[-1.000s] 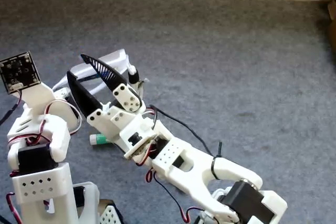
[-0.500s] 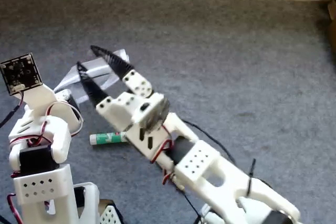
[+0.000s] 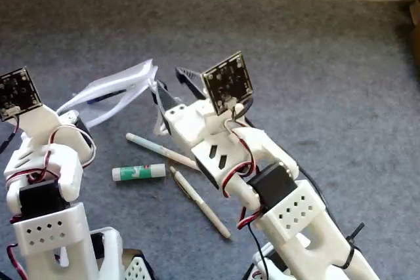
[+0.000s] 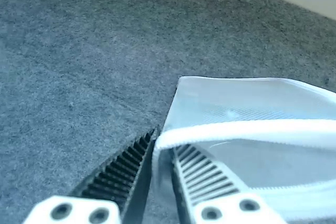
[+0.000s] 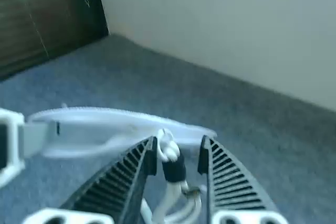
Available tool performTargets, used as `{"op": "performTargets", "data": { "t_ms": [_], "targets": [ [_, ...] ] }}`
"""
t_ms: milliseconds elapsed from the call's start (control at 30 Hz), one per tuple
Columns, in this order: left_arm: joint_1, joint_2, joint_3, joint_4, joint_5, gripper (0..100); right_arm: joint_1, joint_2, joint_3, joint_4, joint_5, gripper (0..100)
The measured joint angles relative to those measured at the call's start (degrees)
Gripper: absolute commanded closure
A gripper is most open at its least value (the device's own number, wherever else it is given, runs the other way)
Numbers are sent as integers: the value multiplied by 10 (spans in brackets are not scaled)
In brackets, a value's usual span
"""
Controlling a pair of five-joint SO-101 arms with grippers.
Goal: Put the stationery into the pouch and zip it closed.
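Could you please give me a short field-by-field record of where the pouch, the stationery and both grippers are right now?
Surface: grey carpet
Pouch: clear pouch with white edging, held at one edge
Left gripper: left gripper shut on the pouch's edge
Right gripper: right gripper open, fingers either side of the zipper pull
Outside the pouch: green glue stick, one pen, second pen, all lying on the carpet
Status: these three items not yet in the pouch
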Motion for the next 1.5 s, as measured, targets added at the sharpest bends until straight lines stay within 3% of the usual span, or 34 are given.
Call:
{"op": "performTargets", "data": {
  "t_ms": [267, 667, 1000, 1267, 1500],
  "targets": [
    [-33, 4, 0, -6, 16, 993, 2, -1, 96, 106, 9, 865],
    [-33, 4, 0, -6, 16, 993, -62, 7, 172, 118, 39, 865],
    [-33, 4, 0, -6, 16, 993, -69, 234, 150, 118, 40, 868],
    [-33, 4, 0, -6, 16, 993, -125, 314, 140, 115, 40, 868],
    [-33, 4, 0, -6, 16, 993, -107, 382, 88, 105, 24, 868]
  ]
}}
